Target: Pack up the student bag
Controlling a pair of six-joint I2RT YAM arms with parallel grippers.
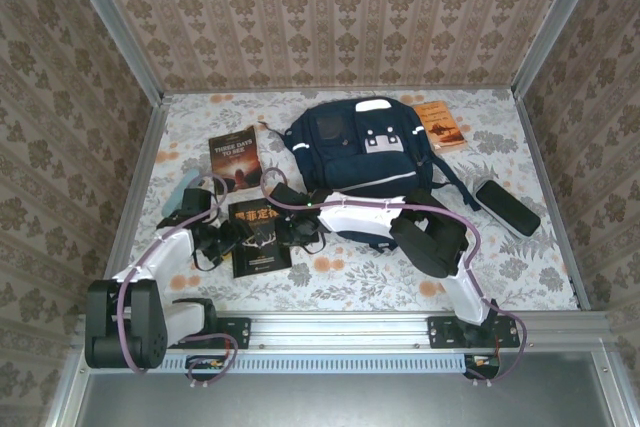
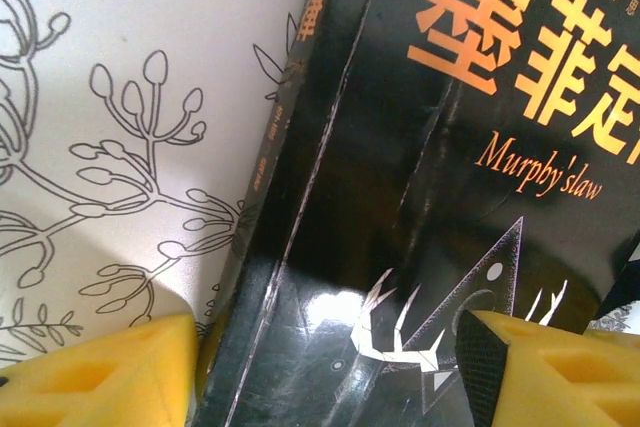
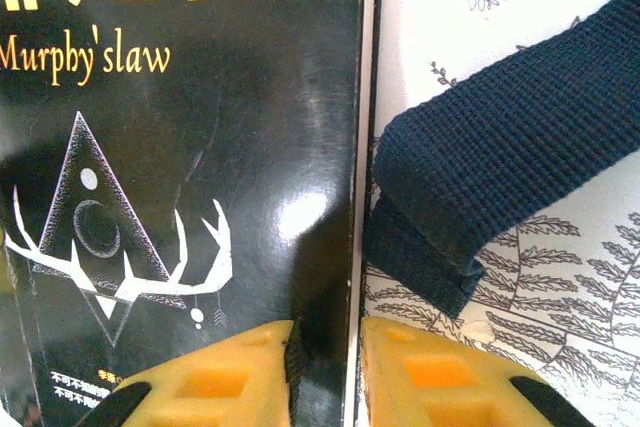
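Top external: student bag [image 1: 355, 152] far-centre on table [image 1: 500, 277]. Black book [image 1: 258, 239] near-left of it. Left gripper [image 2: 325, 377]: jaws apart, astride bk's left edge. Right gripper [image 3: 325, 367]: jaws nrly together at right edge; grip can't tell.

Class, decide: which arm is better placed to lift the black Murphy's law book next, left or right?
Probably the right. The right gripper has its fingers close together astride the page edge of the black book, nearly ready to pinch. The left gripper straddles the spine with jaws wide open.
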